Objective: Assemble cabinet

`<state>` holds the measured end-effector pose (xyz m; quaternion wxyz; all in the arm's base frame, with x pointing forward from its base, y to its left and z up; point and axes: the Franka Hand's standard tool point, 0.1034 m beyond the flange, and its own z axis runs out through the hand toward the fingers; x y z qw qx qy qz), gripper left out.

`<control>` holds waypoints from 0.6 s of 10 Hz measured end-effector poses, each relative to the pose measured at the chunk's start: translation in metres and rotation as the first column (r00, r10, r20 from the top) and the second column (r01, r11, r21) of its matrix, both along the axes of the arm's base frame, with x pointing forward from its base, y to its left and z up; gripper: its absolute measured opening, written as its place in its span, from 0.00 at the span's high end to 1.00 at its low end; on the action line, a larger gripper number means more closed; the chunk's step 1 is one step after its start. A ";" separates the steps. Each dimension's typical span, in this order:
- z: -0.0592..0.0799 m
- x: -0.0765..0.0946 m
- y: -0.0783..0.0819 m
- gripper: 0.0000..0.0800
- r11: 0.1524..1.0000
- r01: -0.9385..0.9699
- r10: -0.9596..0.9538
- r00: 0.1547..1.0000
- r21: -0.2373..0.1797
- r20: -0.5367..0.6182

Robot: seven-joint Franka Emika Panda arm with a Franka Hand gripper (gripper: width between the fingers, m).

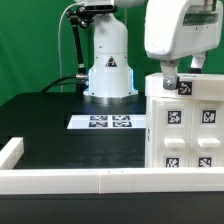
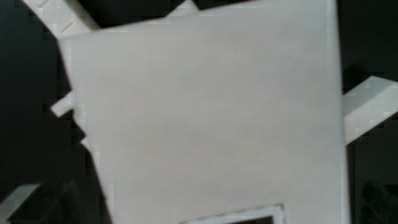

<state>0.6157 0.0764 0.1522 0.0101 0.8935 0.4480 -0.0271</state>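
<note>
The cabinet (image 1: 185, 125), a large white box with black-and-white tags on its face, stands at the exterior view's right, behind the front rail. My gripper (image 1: 182, 72) comes down onto its top edge. Two light grey fingers (image 1: 169, 71) stand apart on either side of a tag on the top. In the wrist view one plain white face of the cabinet (image 2: 205, 120) fills almost the whole picture, with the corner of a tag at its edge. That face hides the fingers, so I cannot tell whether they press on the cabinet.
The marker board (image 1: 110, 122) lies flat on the black table in front of the robot base (image 1: 108, 75). A low white rail (image 1: 80, 178) runs along the table's near edge and up the exterior view's left side.
</note>
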 end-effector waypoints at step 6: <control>0.000 0.000 -0.002 0.30 0.995 0.095 -0.095 0.995 -0.003 0.004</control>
